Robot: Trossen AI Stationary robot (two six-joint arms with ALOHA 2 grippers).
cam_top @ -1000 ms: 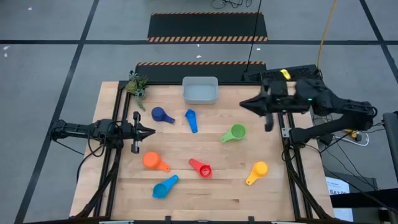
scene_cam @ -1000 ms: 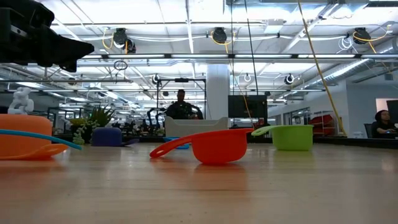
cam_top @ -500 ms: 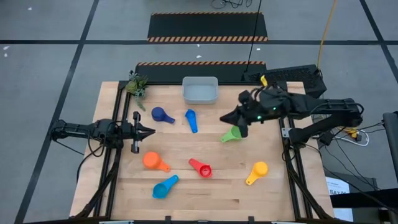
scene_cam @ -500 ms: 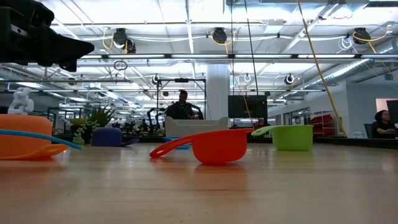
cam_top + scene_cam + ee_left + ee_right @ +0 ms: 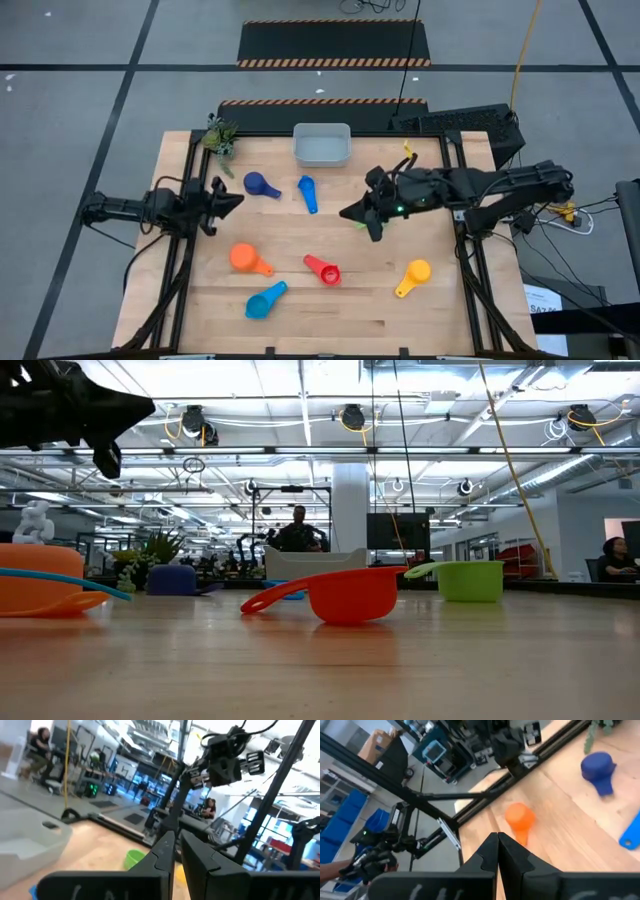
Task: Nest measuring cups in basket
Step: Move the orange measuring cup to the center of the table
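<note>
The pale basket [image 5: 321,146] stands at the table's far middle. Cups lie scattered on the wood: navy [image 5: 259,185], blue [image 5: 307,194], orange [image 5: 244,258], red [image 5: 323,269], light blue [image 5: 265,300] and yellow [image 5: 412,275]. The green cup [image 5: 468,580] stands mouth up; in the high view my right arm covers it. My right gripper [image 5: 345,213] is shut and hangs in the air over that cup, pointing toward the table's left. My left gripper [image 5: 239,199] is slightly open and holds nothing, raised at the left edge beside the navy cup.
A small green plant [image 5: 220,136] stands at the far left corner. Dark frame rails [image 5: 470,270] run along the table's left and right sides. In the low view a person [image 5: 297,529] stands in the room behind the basket. Bare wood shows along the near edge.
My right gripper has swung from the far right corner toward the table's middle, sinking and rolling about its own axis, and now covers the green cup from above. My left gripper has risen slightly, rolled and tipped its fingers up a little. The cups have not moved.
</note>
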